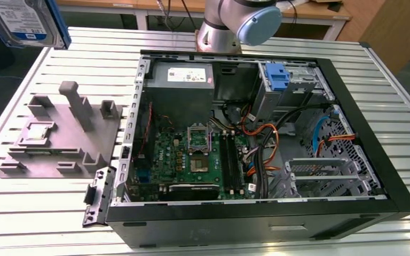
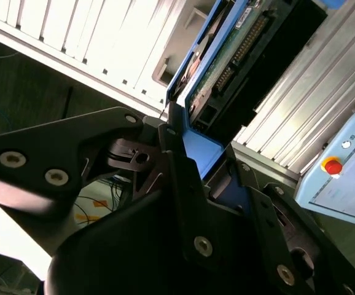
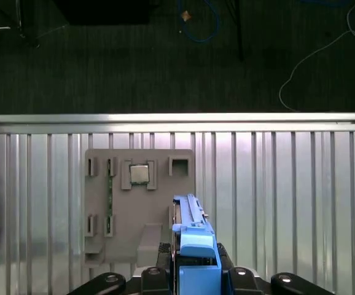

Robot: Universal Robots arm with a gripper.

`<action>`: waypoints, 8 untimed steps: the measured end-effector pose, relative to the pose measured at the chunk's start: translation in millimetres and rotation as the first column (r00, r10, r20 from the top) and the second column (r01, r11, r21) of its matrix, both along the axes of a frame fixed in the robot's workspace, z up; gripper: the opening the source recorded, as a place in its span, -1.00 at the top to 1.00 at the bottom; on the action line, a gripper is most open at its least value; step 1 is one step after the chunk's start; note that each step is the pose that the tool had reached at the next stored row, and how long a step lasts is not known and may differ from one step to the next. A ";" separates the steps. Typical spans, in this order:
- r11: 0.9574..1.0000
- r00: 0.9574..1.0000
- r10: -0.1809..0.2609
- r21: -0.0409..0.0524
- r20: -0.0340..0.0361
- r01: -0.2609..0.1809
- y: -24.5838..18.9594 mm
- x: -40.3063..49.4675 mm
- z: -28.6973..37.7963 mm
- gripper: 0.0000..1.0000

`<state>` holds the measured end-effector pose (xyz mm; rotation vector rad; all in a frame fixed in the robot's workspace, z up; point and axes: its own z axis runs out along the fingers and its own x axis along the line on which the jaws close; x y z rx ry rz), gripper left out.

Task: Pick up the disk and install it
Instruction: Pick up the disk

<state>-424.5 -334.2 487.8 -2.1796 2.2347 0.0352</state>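
Second wrist view has the gripper (image 2: 211, 167) clenched on the disk (image 2: 230, 55), black fingers (image 2: 180, 175) pressing its blue side rails. In the first wrist view the disk hangs edge-on above the grey fixture plate (image 3: 142, 215), apart from it. Farther off, at the exterior view's left, it is well apart from the open computer case (image 1: 212, 224).

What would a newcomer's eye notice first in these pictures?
The open computer case lies on the slatted table. The gripper holds the disk by its blue rail, raised at the exterior view's upper left. A gray fixture with a small chip sits beside the case.
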 end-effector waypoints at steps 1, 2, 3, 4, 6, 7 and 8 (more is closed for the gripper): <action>1.000 1.000 0.000 0.000 0.000 0.000 -0.9 0.0 0.0 0.27; 1.000 1.000 0.000 -0.001 0.000 0.000 -1.9 0.0 0.0 0.27; 1.000 1.000 0.000 -0.001 0.000 0.000 -3.1 0.0 -0.1 0.27; 1.000 1.000 0.000 -0.002 0.000 0.000 -4.4 0.0 0.0 0.27; 1.000 1.000 0.000 -0.003 0.000 0.000 -7.9 0.0 0.0 0.27; 1.000 1.000 0.000 -0.003 0.000 0.000 -9.9 0.0 0.0 0.27; 1.000 1.000 0.000 -0.003 0.000 0.000 -11.9 0.0 0.0 0.27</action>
